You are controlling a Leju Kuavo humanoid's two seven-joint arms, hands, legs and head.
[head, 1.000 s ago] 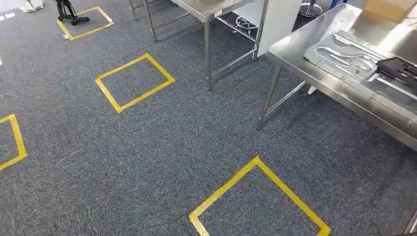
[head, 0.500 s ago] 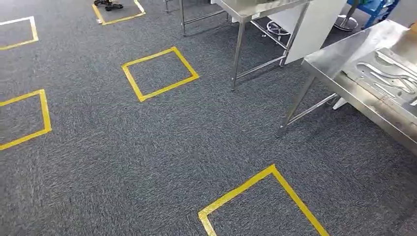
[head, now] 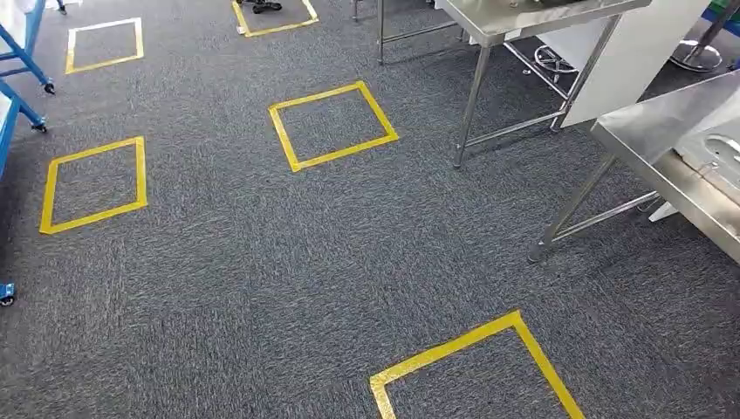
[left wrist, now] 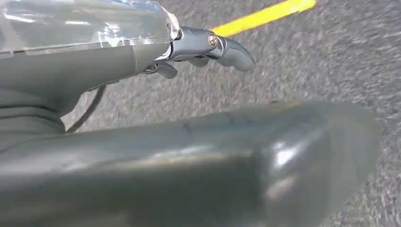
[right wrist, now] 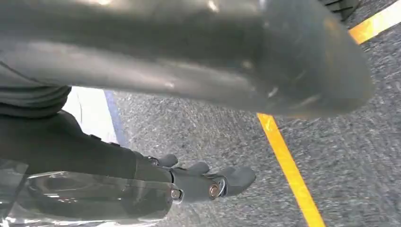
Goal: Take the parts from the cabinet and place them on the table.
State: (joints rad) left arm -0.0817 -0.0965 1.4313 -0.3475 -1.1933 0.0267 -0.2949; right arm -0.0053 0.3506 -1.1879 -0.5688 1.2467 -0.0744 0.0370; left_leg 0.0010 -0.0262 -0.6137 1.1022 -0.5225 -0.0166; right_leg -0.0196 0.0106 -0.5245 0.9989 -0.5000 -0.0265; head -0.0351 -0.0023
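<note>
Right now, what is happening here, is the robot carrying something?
No. The robot stands on grey carpet marked with yellow tape squares. Its left hand and right hand hang above the floor, and no part is seen in them. A steel table is at the right, another table farther back. No cabinet is seen.

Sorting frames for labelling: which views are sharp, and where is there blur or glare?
Head view: sharp carpet and tape squares, light sheen on the steel table. Left wrist view: carpet streaked with motion blur, thumb soft. Right wrist view: thumb out of focus, carpet and tape slightly blurred.
</note>
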